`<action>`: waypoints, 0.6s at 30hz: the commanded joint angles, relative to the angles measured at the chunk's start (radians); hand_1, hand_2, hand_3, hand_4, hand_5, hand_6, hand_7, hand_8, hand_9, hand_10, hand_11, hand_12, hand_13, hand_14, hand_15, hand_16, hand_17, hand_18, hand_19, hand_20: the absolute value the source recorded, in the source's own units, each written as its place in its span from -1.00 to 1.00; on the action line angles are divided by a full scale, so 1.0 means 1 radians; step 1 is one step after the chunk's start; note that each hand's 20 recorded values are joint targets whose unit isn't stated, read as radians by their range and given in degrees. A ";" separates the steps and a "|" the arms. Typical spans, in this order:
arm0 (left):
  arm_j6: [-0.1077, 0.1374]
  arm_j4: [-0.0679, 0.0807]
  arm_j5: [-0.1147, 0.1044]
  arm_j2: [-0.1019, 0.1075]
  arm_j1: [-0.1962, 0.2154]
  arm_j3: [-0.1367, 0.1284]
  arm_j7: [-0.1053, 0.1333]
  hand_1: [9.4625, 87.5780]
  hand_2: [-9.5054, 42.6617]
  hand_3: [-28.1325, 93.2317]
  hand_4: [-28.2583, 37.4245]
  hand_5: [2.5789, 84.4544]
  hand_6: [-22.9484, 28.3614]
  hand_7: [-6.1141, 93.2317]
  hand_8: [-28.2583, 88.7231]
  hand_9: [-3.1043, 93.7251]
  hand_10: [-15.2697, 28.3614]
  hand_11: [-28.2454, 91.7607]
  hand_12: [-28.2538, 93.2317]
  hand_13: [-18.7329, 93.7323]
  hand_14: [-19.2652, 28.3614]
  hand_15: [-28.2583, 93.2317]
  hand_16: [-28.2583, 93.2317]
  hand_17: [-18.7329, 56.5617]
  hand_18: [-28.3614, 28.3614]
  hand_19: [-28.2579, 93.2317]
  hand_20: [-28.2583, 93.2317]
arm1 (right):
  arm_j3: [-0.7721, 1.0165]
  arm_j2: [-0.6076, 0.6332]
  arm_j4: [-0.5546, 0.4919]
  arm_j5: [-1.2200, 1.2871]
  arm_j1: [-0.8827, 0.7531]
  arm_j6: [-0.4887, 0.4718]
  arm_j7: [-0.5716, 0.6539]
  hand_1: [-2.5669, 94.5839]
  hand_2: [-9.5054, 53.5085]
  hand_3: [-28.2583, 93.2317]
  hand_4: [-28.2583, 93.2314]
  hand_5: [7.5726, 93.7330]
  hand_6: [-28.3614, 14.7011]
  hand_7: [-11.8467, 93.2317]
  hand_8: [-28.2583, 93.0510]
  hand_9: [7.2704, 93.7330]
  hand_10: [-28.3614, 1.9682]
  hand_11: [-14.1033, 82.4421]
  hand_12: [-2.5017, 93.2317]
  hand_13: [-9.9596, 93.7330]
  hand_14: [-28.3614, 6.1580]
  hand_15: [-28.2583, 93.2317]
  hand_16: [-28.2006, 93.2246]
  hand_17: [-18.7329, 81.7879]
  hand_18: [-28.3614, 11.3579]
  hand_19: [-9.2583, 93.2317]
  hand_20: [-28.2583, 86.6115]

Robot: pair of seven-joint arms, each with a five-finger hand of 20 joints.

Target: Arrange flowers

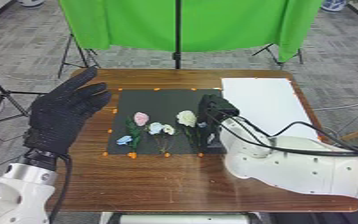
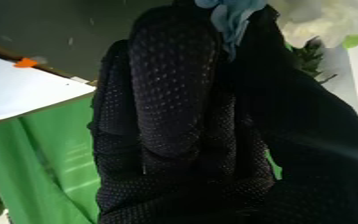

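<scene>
In the head view my right hand (image 1: 216,114) is over the right part of the dark mat (image 1: 162,100). A pink flower (image 1: 141,119), a light blue flower (image 1: 124,140), two small pale flowers (image 1: 156,128) and a cream-white flower (image 1: 186,118) lie on the mat. In the right wrist view my right hand (image 2: 171,90) has its thumb and fingertips closed round a blue flower (image 2: 238,17); a white flower (image 2: 326,25) is beyond the thumb. My left hand (image 1: 62,112) is raised at the table's left edge, fingers extended, holding nothing.
A white sheet (image 1: 260,100) lies at the right of the brown table (image 1: 158,185), beside the mat. Orange tape pieces (image 1: 132,155) line the mat's edges. Behind the table hangs a green cloth (image 1: 131,25) on a stand.
</scene>
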 commanded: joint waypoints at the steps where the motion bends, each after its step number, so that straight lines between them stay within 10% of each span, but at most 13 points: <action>1: 0.008 0.007 -0.002 -0.003 0.011 -0.003 -0.008 -0.61 -0.37 0.75 -0.78 -0.13 0.29 -0.57 -0.69 -0.22 0.70 -0.03 -0.33 -0.24 1.00 0.32 -0.68 -0.73 0.91 0.39 -0.07 | 0.018 0.001 -0.016 0.001 -0.031 0.016 0.019 0.09 -1.00 0.62 -1.00 0.64 0.40 -0.35 -0.54 1.00 0.54 -0.41 -0.34 0.91 0.60 0.32 -0.19 0.18 -0.36 0.93 -0.41; 18: 0.010 0.009 0.001 -0.013 0.010 0.004 -0.019 -0.61 -0.36 0.74 -0.77 -0.13 0.29 -0.57 -0.68 -0.22 0.71 -0.03 -0.34 -0.24 1.00 0.32 -0.68 -0.73 0.91 0.39 -0.07 | -0.049 0.001 -0.003 -0.092 0.012 0.078 0.084 -0.25 -1.00 0.72 -1.00 0.39 0.32 -0.48 -0.74 0.90 0.27 -0.17 -0.59 0.92 0.47 0.35 -0.20 0.24 -0.45 0.98 -0.52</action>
